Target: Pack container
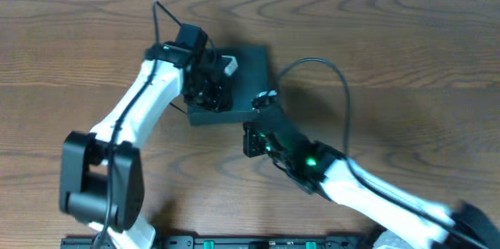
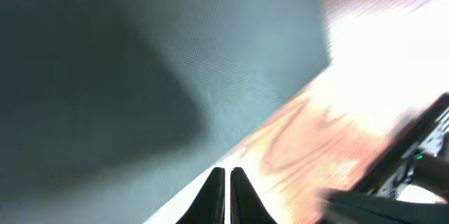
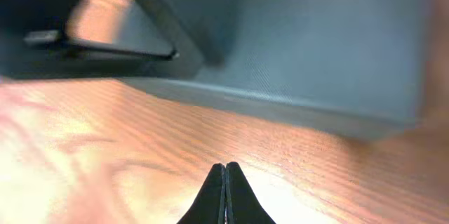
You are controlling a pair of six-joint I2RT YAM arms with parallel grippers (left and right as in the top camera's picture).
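Observation:
The container (image 1: 248,69) is a matte black, square, shallow box lying on the wooden table with its lid down. My left gripper (image 1: 215,97) is over the box's left front part. In the left wrist view its jaws (image 2: 226,173) are shut and empty, just above the front edge of the teal-tinged lid (image 2: 140,55). My right gripper (image 1: 259,116) is beside the box's front right corner. In the right wrist view its jaws (image 3: 225,166) are shut and empty over bare table, with the box's side wall (image 3: 316,41) a short way ahead.
The wooden table (image 1: 391,46) runs wide on all sides of the box. A black rail (image 1: 234,243) lies along the front edge. The left arm's links (image 3: 140,13) cross the upper left of the right wrist view. No snack packets show.

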